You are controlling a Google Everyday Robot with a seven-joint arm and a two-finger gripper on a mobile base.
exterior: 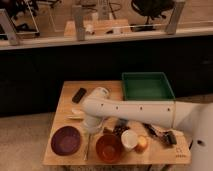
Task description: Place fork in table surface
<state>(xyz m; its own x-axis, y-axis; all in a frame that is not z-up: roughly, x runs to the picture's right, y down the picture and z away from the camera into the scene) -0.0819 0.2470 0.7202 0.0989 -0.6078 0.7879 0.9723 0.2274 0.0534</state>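
Observation:
My arm reaches from the right across the light-brown table surface [65, 97] to its front left part. The gripper [92, 129] points down there, shut on the upper end of the fork [88, 146]. The fork is a thin pale-grey strip that hangs down from the gripper between a purple bowl [66, 140] and an orange bowl [109, 148]. Whether its lower end touches the wood, I cannot tell.
A green tray [148, 86] stands at the back right. A black flat object [79, 95] and a pale-yellow item [75, 115] lie at the left. A white cup [130, 140], an orange fruit [143, 144] and a black brush [163, 136] sit at the front right.

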